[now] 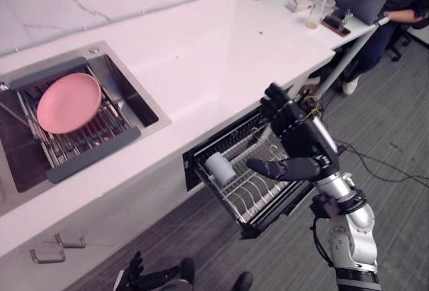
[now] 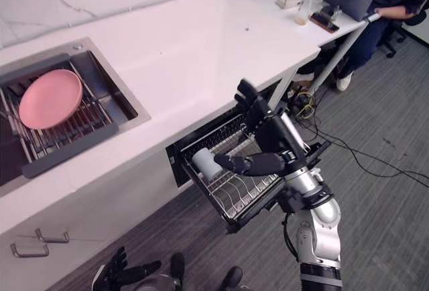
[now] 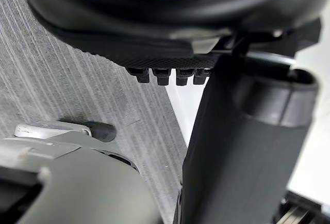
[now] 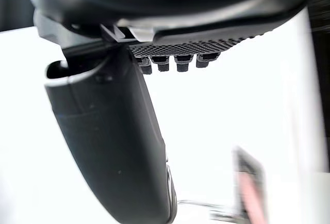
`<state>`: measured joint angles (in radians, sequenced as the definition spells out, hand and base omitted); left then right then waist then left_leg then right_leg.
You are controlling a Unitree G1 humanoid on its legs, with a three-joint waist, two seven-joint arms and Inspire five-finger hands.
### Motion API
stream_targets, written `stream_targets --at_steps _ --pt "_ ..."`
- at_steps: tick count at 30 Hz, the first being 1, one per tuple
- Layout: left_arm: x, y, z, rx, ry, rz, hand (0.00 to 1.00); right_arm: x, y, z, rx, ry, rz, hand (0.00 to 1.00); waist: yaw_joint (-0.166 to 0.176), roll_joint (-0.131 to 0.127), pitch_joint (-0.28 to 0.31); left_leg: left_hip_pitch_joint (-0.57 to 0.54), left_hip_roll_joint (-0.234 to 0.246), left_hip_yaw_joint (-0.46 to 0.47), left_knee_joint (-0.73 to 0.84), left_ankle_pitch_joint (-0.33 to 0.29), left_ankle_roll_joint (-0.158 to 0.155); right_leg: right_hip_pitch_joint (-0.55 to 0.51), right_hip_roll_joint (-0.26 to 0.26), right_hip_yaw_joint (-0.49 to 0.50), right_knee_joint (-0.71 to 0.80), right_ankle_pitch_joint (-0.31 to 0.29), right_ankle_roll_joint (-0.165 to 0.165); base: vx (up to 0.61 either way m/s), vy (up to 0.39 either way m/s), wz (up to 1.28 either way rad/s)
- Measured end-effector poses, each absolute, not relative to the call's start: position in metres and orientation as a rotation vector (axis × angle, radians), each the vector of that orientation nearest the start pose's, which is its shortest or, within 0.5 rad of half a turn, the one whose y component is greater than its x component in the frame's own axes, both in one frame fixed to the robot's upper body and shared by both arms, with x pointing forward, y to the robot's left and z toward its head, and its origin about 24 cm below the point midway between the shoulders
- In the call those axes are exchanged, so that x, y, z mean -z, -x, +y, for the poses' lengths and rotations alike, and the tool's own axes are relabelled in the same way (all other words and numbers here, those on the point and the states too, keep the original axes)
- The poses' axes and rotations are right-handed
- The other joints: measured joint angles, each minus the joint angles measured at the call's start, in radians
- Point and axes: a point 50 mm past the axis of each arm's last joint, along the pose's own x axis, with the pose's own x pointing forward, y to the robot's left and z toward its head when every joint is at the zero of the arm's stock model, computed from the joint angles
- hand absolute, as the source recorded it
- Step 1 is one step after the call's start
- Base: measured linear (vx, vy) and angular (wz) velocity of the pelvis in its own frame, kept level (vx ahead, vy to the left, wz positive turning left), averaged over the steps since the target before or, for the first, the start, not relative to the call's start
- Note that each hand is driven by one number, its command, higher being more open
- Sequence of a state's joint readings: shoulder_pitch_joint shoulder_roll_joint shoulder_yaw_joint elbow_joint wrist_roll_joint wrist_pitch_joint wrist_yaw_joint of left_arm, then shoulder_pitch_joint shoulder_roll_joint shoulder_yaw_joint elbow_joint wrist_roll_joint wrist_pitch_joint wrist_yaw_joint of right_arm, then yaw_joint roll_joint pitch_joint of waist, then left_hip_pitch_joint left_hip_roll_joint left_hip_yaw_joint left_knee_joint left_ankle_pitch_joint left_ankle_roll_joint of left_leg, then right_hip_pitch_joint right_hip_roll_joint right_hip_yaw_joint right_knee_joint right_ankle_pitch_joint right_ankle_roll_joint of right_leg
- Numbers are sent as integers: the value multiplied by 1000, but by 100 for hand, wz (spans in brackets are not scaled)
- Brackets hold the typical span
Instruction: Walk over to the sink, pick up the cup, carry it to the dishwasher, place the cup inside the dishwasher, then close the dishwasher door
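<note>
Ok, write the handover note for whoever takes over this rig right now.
Right hand: open, holding nothing, above the pulled-out dishwasher rack.
Left hand: open, idle, down low near the floor.
Cup: lying on its side in the rack, not held.
Done: the cup is inside the dishwasher.
Left: push the rack in and close the dishwasher door.
Pink plate sits over the sink; it is not part of this job.
</note>
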<state>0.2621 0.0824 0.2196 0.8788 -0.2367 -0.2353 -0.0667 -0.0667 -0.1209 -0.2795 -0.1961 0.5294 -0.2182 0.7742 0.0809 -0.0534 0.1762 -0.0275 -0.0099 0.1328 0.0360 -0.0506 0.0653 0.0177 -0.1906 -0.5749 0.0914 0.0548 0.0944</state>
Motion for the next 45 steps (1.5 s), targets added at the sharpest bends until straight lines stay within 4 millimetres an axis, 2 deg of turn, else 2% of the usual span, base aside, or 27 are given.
stream_targets --at_steps 1,2,3,4,5,6,7,8,9,11,12,13,14,15,16,17,18,19,21,23,24,25,26,27,32,36,45 --pt "146 -67 222 -414 227 848 100 -140 -232 -201 -536 -163 -684 100 -4 19 -8 11 7 -14 7 -8 7 -26 -17 14 102 -13 -15 106 132 28" --pt "146 -66 222 -415 229 852 100 -141 -232 -201 -537 -177 -696 100 -8 22 -8 20 6 -24 9 -10 12 -43 -32 33 169 -27 -36 96 125 50" --pt "147 -64 220 -417 229 861 100 -141 -230 -199 -543 -202 -713 100 -22 22 -8 42 -2 -59 15 -17 23 -79 -61 104 310 -52 -70 71 82 62" --pt "147 -64 221 -418 223 865 100 -140 -229 -199 -542 -208 -712 100 -28 22 -8 52 -6 -82 21 -20 27 -93 -61 163 363 -67 -79 85 56 121" --pt "147 -65 222 -416 197 869 100 -136 -225 -199 -525 -213 -701 100 -45 25 -8 65 -17 -151 37 -27 33 -97 -23 293 420 -132 -55 81 -11 165" --pt "146 -67 223 -415 183 864 100 -135 -219 -199 -508 -209 -697 100 -56 18 -14 68 -32 -220 49 -29 33 -95 27 394 411 -188 -49 76 -34 181" --pt "146 -68 223 -417 173 865 100 -135 -216 -199 -503 -206 -696 100 -60 13 -18 67 -42 -252 55 -30 32 -96 47 438 392 -208 -48 77 -83 205" --pt "146 -66 226 -439 148 878 100 -140 -209 -194 -500 -198 -708 100 -61 -6 -30 63 -77 -325 74 -34 25 -104 85 534 351 -230 -45 66 -108 151" --pt "146 -64 227 -450 140 885 100 -141 -208 -193 -503 -195 -715 100 -56 -11 -34 63 -88 -344 79 -36 22 -106 88 544 341 -228 -46 65 -126 144" --pt "146 -60 229 -476 125 894 100 -147 -205 -193 -509 -176 -748 100 -40 -24 -42 57 -120 -380 108 -52 5 -90 75 535 305 -234 -56 46 -122 77" --pt "146 -58 228 -496 123 891 100 -152 -203 -194 -512 -162 -774 100 -28 -15 -47 34 -127 -384 151 -77 -35 -49 68 518 252 -245 -48 23 -132 78" --pt "144 -57 227 -501 107 879 100 -160 -199 -195 -504 -147 -803 100 -13 -7 -46 4 -106 -327 197 -146 -42 -11 63 493 193 -252 -39 -7 -122 76" --pt "143 -57 228 -503 98 876 100 -164 -197 -196 -494 -137 -819 100 -8 -4 -43 -20 -65 -238 233 -175 -44 9 63 472 170 -259 -32 -53 -162 94" --pt "144 -53 224 -498 88 886 100 -170 -194 -201 -462 -115 -839 100 -16 19 -50 -64 25 -96 304 -195 -68 34 71 409 157 -267 -34 -17 -137 115" --pt "146 -47 220 -489 81 901 100 -173 -193 -209 -424 -89 -844 100 -20 41 -64 -79 91 6 346 -195 -82 50 71 367 172 -284 -34 5 -107 113" --pt "147 -44 217 -488 85 909 100 -174 -193 -212 -405 -79 -839 100 -19 48 -69 -82 103 28 353 -190 -83 56 69 349 181 -288 -33 39 31 86" --pt "147 -40 215 -479 71 913 100 -174 -193 -218 -367 -70 -832 100 -14 56 -84 -87 90 17 345 -183 -84 56 57 330 187 -289 -33 39 72 63" --pt "146 -39 216 -463 48 906 100 -176 -192 -224 -334 -59 -835 100 -13 51 -91 -87 69 13 321 -186 -73 59 38 318 177 -291 -29 34 67 57" --pt "146 -42 216 -440 17 906 100 -178 -190 -233 -306 -45 -842 100 -20 53 -92 -84 65 42 304 -174 -67 69 25 317 159 -294 -24 65 47 41" --pt "146 -41 219 -418 -16 919 100 -174 -192 -238 -288 -72 -832 100 -37 38 -104 -48 27 40 220 -119 -64 68 0 334 154 -294 -24 89 66 23" --pt "147 -38 222 -382 -52 942 100 -170 -194 -240 -286 -81 -815 100 -59 22 -130 -10 -7 36 108 -61 -59 65 -17 351 141 -291 -23 131 57 29" --pt "149 -35 221 -351 -66 966 100 -166 -195 -241 -285 -84 -801 100 -78 19 -155 36 -27 24 -2 -1 -57 66 -22 355 127 -281 -23 148 41 34" --pt "150 -36 222 -335 -75 971 100 -165 -196 -242 -280 -87 -795 100 -87 21 -162 52 -29 20 -41 19 -56 66 -21 355 126 -277 -21 167 7 35" --pt "151 -42 222 -303 -88 968 100 -162 -198 -243 -267 -97 -780 100 -99 21 -166 70 -26 8 -72 34 -56 73 -13 356 127 -268 -18 116 -23 23" --pt "151 -61 223 -231 -130 953 100 -159 -206 -243 -221 -134 -759 100 -104 24 -174 90 21 6 -90 42 -68 79 31 374 126 -209 -28 69 -41 3" --pt "153 -62 223 -236 -124 972 100 -159 -212 -233 -256 -151 -758 100 -120 24 -174 111 27 14 -100 44 -69 106 41 388 88 -182 -26 21 -15 -10" --pt "157 -66 221 -243 -102 1030 100 -152 -217 -227 -277 -150 -719 100 -127 31 -166 116 27 23 -124 81 -67 108 46 417 53 -152 -24 -64 -12 -6"
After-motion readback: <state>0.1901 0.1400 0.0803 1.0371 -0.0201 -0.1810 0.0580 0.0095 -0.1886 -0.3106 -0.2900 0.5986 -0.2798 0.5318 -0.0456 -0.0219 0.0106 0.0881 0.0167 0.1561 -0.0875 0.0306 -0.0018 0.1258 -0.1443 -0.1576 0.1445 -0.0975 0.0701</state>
